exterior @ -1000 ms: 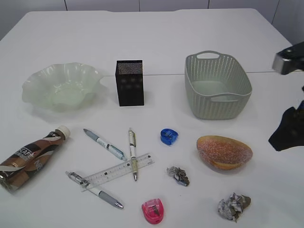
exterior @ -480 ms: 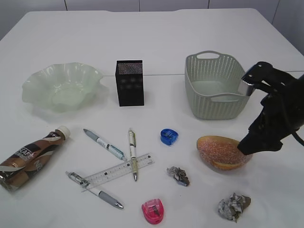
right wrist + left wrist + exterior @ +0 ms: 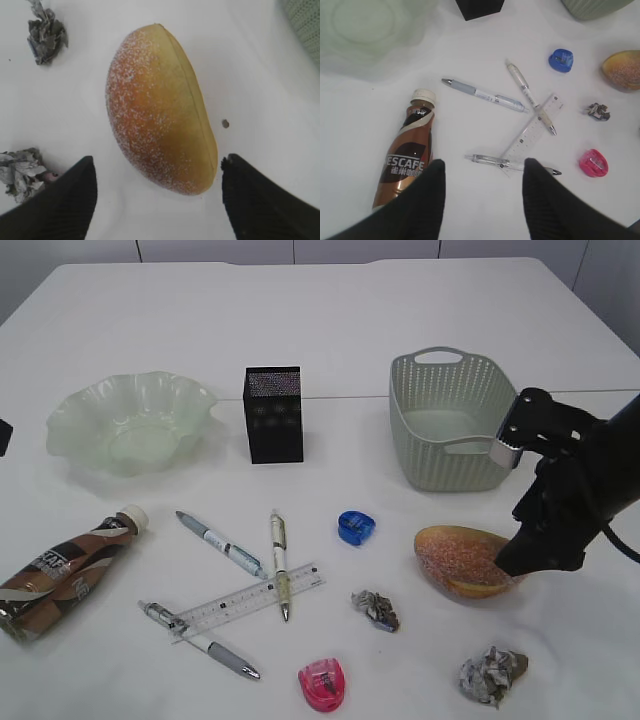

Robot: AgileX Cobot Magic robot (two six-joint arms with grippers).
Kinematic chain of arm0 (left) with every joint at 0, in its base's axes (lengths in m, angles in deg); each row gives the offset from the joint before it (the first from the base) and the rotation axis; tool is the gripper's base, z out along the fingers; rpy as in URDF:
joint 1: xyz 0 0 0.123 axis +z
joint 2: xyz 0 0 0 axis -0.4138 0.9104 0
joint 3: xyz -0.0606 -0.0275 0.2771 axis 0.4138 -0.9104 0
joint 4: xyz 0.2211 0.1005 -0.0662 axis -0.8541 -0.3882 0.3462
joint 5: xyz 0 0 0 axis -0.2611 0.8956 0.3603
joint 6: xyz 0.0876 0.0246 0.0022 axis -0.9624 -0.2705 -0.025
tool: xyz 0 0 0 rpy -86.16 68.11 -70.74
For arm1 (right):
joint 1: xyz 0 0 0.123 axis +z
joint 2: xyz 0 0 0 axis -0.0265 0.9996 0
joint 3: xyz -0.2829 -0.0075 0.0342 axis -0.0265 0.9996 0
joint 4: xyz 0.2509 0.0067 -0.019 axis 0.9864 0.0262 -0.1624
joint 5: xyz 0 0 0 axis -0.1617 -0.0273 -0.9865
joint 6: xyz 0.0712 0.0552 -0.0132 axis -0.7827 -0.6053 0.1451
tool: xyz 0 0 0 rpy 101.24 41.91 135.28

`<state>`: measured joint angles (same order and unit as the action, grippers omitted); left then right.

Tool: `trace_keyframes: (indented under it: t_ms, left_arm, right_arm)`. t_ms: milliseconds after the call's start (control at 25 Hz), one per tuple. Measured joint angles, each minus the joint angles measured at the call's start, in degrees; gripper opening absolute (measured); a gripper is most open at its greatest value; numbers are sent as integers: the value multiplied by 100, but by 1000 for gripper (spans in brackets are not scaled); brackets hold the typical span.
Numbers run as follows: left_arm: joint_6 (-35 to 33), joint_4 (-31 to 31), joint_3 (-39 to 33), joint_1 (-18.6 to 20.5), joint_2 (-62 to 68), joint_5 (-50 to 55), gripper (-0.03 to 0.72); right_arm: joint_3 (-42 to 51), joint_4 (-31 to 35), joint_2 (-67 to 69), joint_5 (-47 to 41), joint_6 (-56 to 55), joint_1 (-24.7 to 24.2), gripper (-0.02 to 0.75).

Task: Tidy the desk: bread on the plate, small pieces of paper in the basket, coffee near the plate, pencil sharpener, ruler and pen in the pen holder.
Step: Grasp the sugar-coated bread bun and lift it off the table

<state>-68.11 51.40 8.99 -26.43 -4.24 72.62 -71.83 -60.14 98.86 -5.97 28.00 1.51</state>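
Office-style desk (image 3: 330, 330): pens (image 3: 222, 545), ruler (image 3: 250, 602), mesh pen holder (image 3: 273, 414) (plain white tabletop).

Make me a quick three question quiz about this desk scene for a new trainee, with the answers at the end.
1. True or false: the bread already lies on the plate.
2. How many pencil sharpeners are on the desk, and in which colours?
3. Which does the ruler lie across? A) pens B) the coffee bottle C) the basket

Key
1. False: it lies on the desk, under the open right end effector.
2. Two: blue and pink.
3. A
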Motion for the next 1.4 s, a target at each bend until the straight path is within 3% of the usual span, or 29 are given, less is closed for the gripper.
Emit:
trace_keyframes:
  t_ms: [1000,1400]
  left_arm:
    - [-265,4,0,0,16,-254,370]
    - [-274,4,0,0,16,-254,370]
  right_arm:
    - [-44,-56,847,487,340,0,583]
    - [-44,-38,883,529,407,0,419]
